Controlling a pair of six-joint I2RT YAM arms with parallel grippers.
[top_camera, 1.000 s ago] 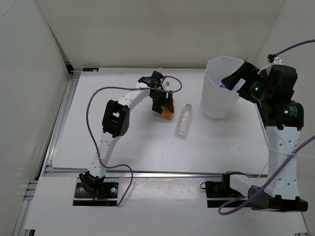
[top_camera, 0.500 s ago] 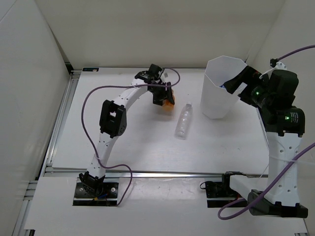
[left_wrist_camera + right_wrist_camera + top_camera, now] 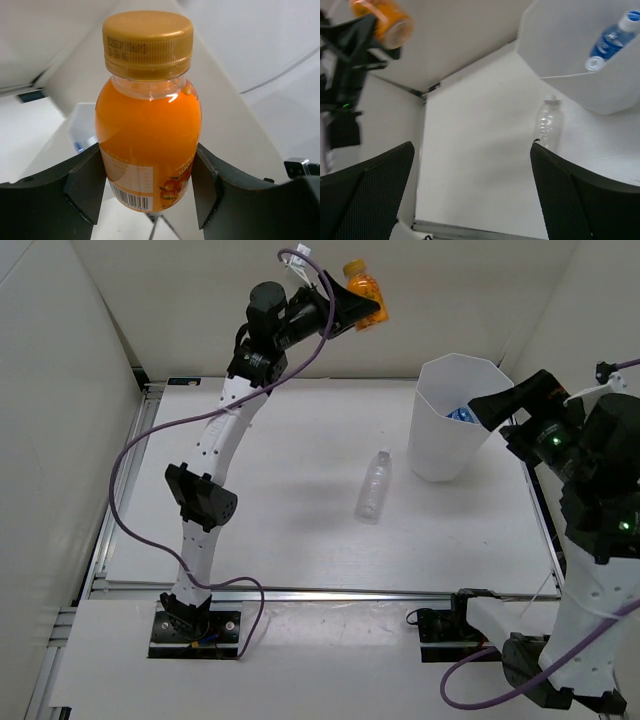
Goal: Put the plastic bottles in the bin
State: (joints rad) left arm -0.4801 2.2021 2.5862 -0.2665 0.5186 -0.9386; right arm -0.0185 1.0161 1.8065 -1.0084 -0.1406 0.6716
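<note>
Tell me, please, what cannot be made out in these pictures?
Bin contents: top external, the wall hides all but a blue scrap; right wrist, wall and frame edge cut off the interior beyond one blue-labelled bottle, so no count.
Clear bottle base: right wrist, behind the right end effector's finger.

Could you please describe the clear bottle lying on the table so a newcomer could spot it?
Find the tall white faceted plastic bin at the white table's far right. Just left of its base, a small clear plastic bottle lies on its side. Unlike the blue-labelled bottle inside the bin and the short orange bottle held aloft, it is unlabelled and lies free.
</note>
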